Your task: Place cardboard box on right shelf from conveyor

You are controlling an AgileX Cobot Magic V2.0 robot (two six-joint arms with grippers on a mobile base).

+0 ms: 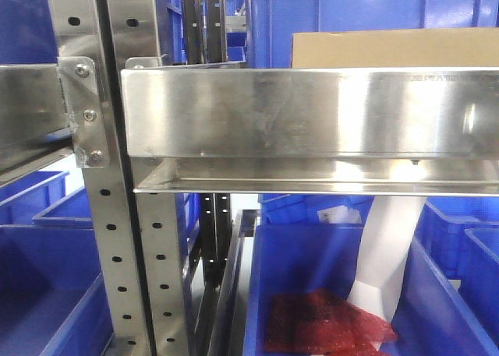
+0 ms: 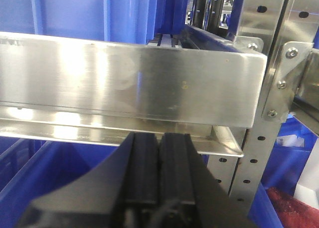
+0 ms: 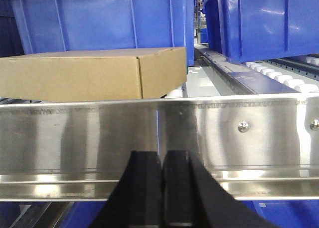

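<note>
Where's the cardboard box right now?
The cardboard box sits on the right shelf, just behind its shiny front lip; in the right wrist view it is left of centre, before the blue bins.

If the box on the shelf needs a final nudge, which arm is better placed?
The right, probably. Its hand, fingers closed and empty, sits just below the right shelf lip with the cardboard box directly behind. The left hand, also closed, faces a shelf stretch where no box shows.
</note>
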